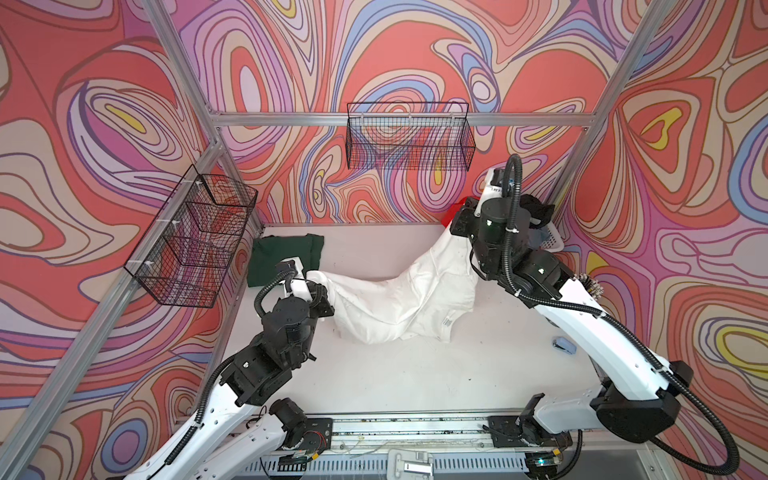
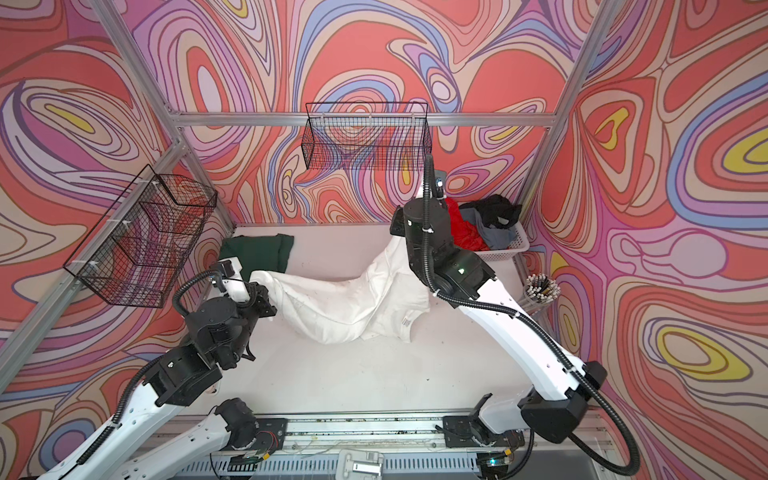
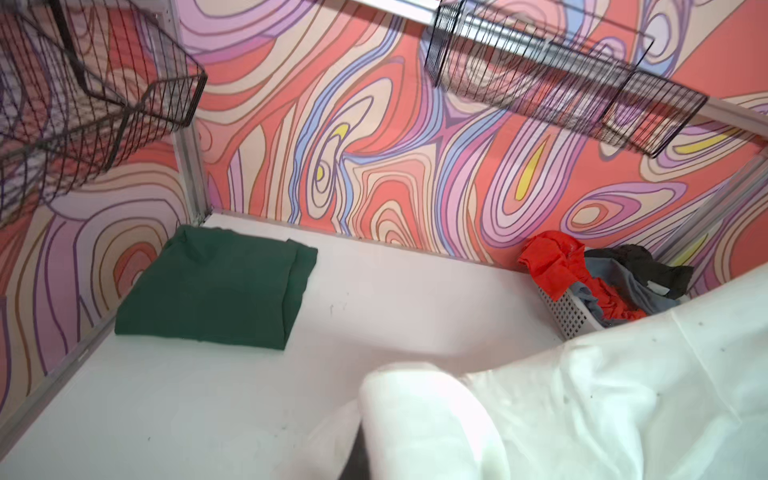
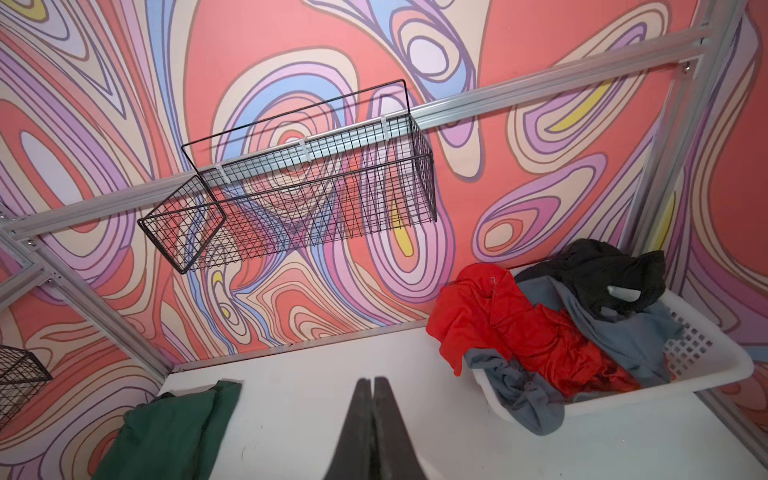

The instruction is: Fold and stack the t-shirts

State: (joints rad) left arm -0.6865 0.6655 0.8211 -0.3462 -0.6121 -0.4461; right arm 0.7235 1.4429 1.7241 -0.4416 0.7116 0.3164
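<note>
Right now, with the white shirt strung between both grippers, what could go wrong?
The white t-shirt sags bunched between the left gripper and right gripper; laid down like this it may crease. The left gripper is well clear of the folded green t-shirt but could drag it askew if lowered onto it. The red t-shirt hangs over the basket rim near the right gripper; it might snag.

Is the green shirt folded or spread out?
Folded. The green shirt lies as a compact, thick rectangle with doubled edges, flat on the table near its far left corner.
</note>
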